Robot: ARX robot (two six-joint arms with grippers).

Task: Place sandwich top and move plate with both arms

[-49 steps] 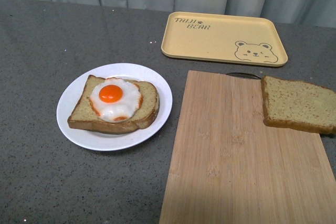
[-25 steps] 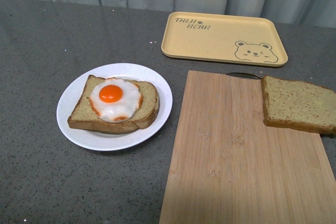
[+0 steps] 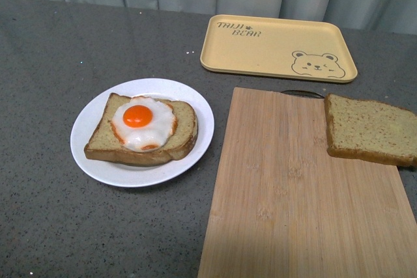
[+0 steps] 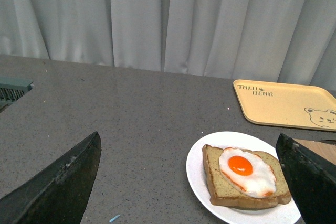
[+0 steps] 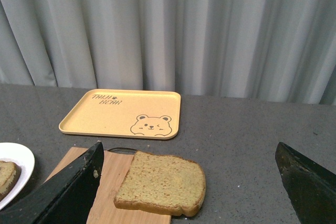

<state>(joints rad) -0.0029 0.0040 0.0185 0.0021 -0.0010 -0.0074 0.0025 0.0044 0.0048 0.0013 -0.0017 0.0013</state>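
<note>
Right gripper (image 5: 189, 145) is spread wide and empty, hanging above the table (image 3: 52, 50) and facing the top slice (image 5: 161, 182). Left gripper (image 4: 188, 137) is likewise spread and empty, facing the plate (image 4: 197, 174). Neither arm shows in the front view. The top slice lies flat on the far right corner of the cutting board (image 3: 293, 193), with its right part overhanging onto the table, well apart from the plate. My read is nothing is done yet and the step in hand is the right arm's pick. I'd come down with one finger on the overhanging side and the other on the board side, pinch across the crust edges rather than the soft middle, and close gently so it doesn't fold. Lift it level, carry it left to the plate, square it to the egg slice (image 3: 104, 136) and let go low so it doesn't slide off the fried egg (image 3: 140, 122). The plate move likely needs both grippers on opposite rims, kept level. The tray (image 3: 260, 53) sits behind the board, near the curtain (image 4: 157, 19). Count: two grippers, two bread slices, one egg, one plate, one board, one tray.
</note>
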